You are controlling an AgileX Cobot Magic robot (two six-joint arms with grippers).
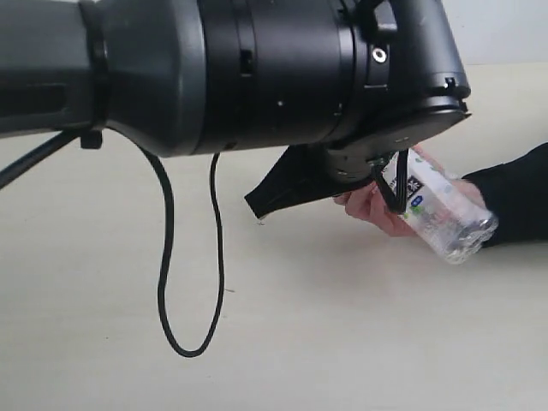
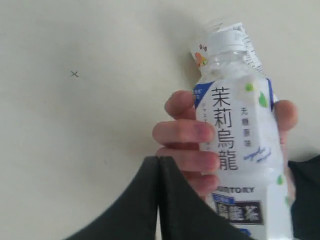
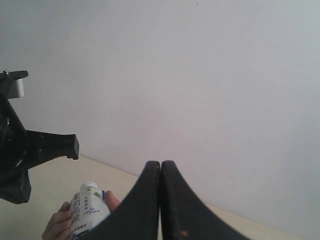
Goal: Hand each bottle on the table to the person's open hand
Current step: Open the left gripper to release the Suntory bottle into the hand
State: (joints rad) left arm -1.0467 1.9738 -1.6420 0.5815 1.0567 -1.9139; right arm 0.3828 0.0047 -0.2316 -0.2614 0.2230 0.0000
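**Handover status: one bottle in the recipient's hand, both grippers empty**

- Bottle [image 1: 441, 210]: clear plastic with a white cap and a white label printed with green leaf marks and a blue band. In the exterior view it is found at three o'clock of centre. It is tilted, with the base toward four o'clock and the cap end hidden behind the left arm [image 1: 257, 68].
- Person's hand [image 1: 374, 208]: wrapped around the bottle's middle, fingers on one side and thumb on the other. The bottle is carried by this hand alone. A black sleeve is seen beyond it at three o'clock.
- Left gripper [image 2: 159, 161]: jaws pressed together with nothing between them. It sits just beside the person's fingers [image 2: 182, 132]; whether they are touched cannot be told.
- Right gripper [image 3: 160, 165]: jaws pressed together and empty. It is raised well apart from the handover and faces a pale wall.
- Table [image 1: 342, 342]: what may be another bottle, with a white label, is partly seen behind the held bottle's cap. A black cable [image 1: 163, 282] loops down at seven o'clock. Much of the far surface is masked by the left arm.

Progress, as judged: this bottle is counted as delivered. Whether further bottles remain cannot be told from these views. If any do, they are still to be fetched, and the recipient's hand must first be freed.
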